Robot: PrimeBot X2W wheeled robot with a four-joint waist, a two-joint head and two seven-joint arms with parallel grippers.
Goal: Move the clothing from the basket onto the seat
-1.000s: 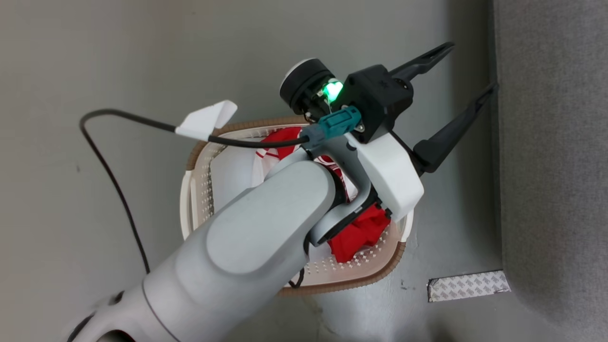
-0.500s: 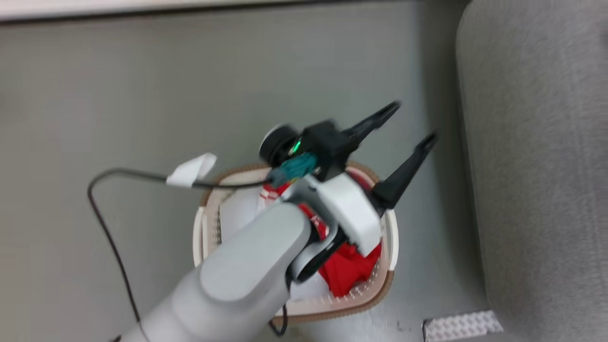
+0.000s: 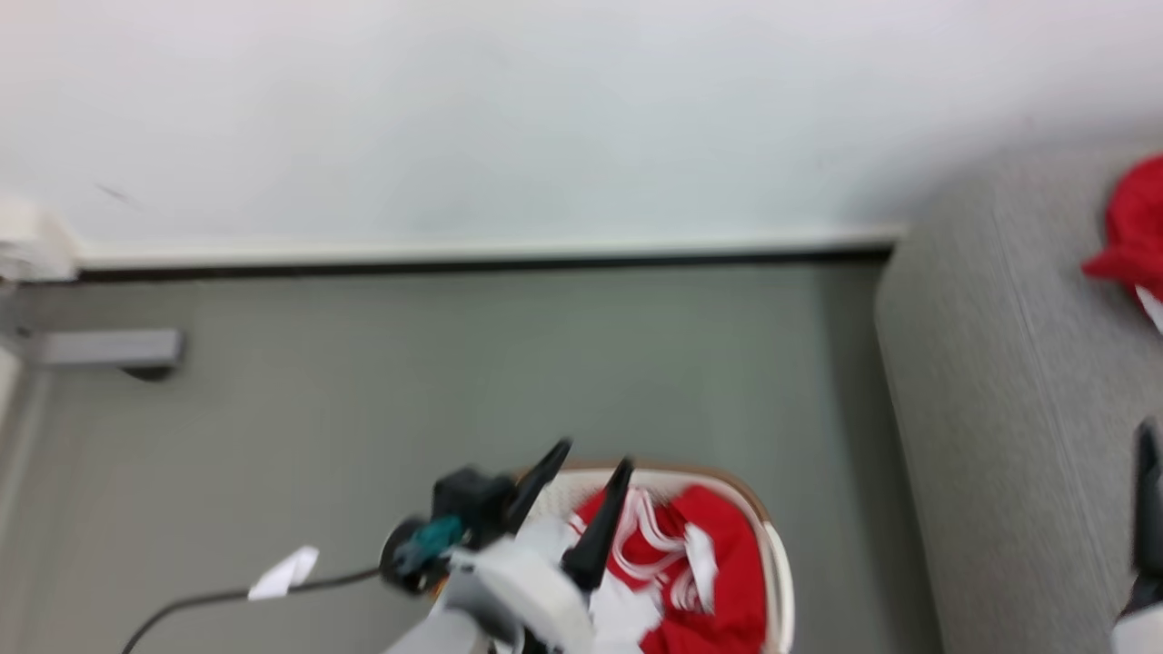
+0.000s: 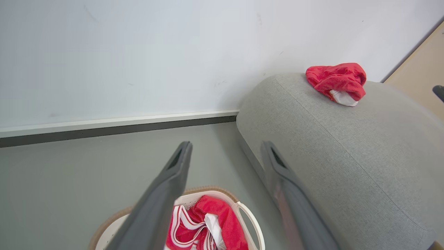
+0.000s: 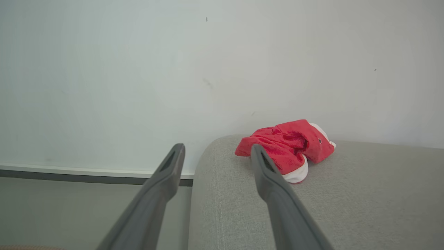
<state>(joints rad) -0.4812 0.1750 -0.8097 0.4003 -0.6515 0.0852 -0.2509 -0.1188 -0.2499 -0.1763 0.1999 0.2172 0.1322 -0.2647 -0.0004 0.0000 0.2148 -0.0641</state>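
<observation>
Red cloth with white striped trim (image 4: 215, 218) lies heaped in the oval white plastic laundry basket with the brown rim (image 4: 248, 216). It sits straight below the left gripper (image 4: 226, 144), whose two long dark fingers stand well apart with nothing between them. Far beyond that gripper's right-hand finger, a crumpled red garment with a white lining (image 4: 336, 78) rests on top of the large light-grey fabric sofa (image 4: 347, 159). The right gripper (image 5: 216, 146) is spread wide and empty too. From its wrist, the crumpled garment shows just past the tip of its right-hand finger, though I judge it to be well out of reach.

I'd say one piece is delivered and the robot is between trips, with the rest of the clothing waiting in the basket. The next move calls for the left gripper to tip down into the basket. It should close on a thick fold of the red cloth rather than a thin edge of trim, lift it clear of the rim and carry it across to the sofa.

Against a second ago, the head camera has swung upward. Then it looked straight down on the basket, with the pale left forearm lying across the clothing. Now the white wall (image 3: 545, 118) and the skirting board (image 3: 454, 250) fill the upper part of the head view. The basket sits low in the frame, the clothing shows uncovered beside the left fingers, and the garment on the sofa has come into sight. The left fingers were apart then and are apart now.
</observation>
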